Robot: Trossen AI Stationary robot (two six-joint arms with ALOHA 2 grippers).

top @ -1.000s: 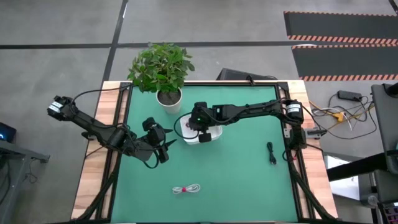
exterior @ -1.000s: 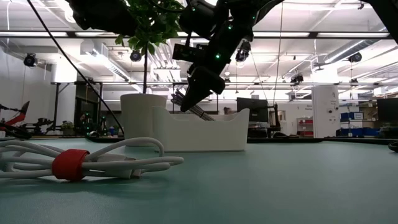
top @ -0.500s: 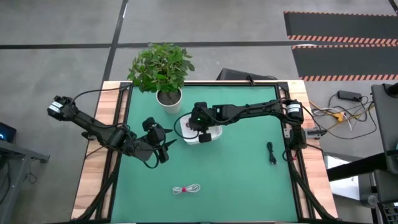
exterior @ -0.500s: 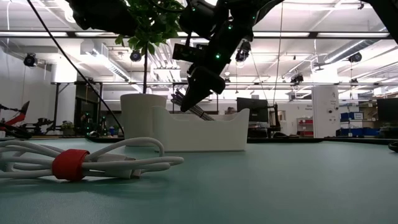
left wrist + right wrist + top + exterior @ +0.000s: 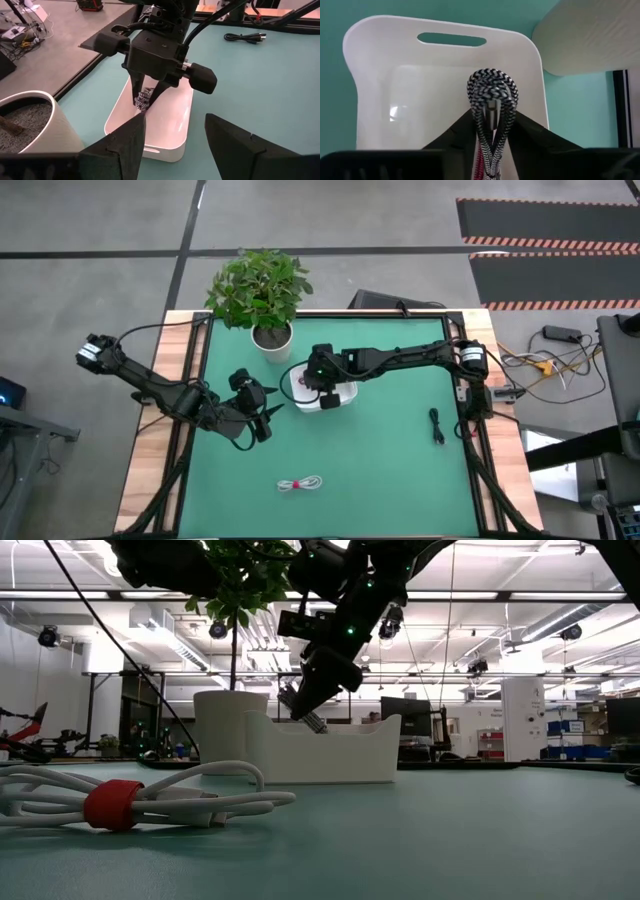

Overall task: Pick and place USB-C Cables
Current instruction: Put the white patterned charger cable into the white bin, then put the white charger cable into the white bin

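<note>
Near the centre of the high view, my right gripper (image 5: pixel 322 392) hangs over the white bin (image 5: pixel 345 394), fingers pinched on a braided black-and-white cable (image 5: pixel 491 102) held just above the bin's floor; the left wrist view shows the bundle (image 5: pixel 144 97) dangling between those fingers inside the bin's walls. Just up and left of the bin stands a white pot (image 5: pixel 271 338) with a leafy plant (image 5: pixel 258 285), close beside my right arm. My left gripper (image 5: pixel 266 420) waits left of the bin, high above the green mat (image 5: pixel 390 460), its fingers spread apart. A white cable with a red tie (image 5: pixel 301 483) lies toward the bottom middle of the high view, well apart from the bin, and fills the lower left of the low view (image 5: pixel 112 803). A black cable (image 5: pixel 437 426) lies near the mat's right edge.
</note>
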